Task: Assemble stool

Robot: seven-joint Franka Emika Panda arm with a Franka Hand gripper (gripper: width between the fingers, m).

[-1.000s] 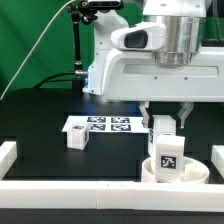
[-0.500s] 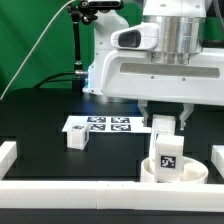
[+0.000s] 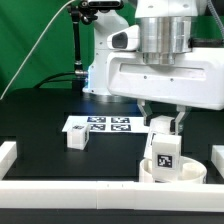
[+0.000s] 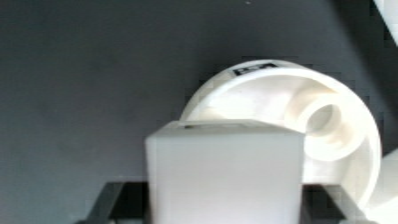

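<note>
My gripper (image 3: 164, 120) is shut on a white blocky stool leg (image 3: 165, 152) with a square tag and holds it upright. The leg's lower end is in the low round seat (image 3: 150, 172) near the front rail. In the wrist view the leg (image 4: 231, 165) fills the space between my dark fingers (image 4: 125, 200). The seat (image 4: 267, 95) lies beyond it, showing a round socket. A second loose leg (image 3: 77, 138) stands on the table at the exterior view's left of the marker board (image 3: 100, 125).
White border rails run along the front (image 3: 70, 190), the left (image 3: 8, 155) and the right (image 3: 217, 155). The robot's white base (image 3: 150, 75) stands behind the work area.
My wrist has turned in place and the held leg has stayed over the seat. The loose leg has not moved.
</note>
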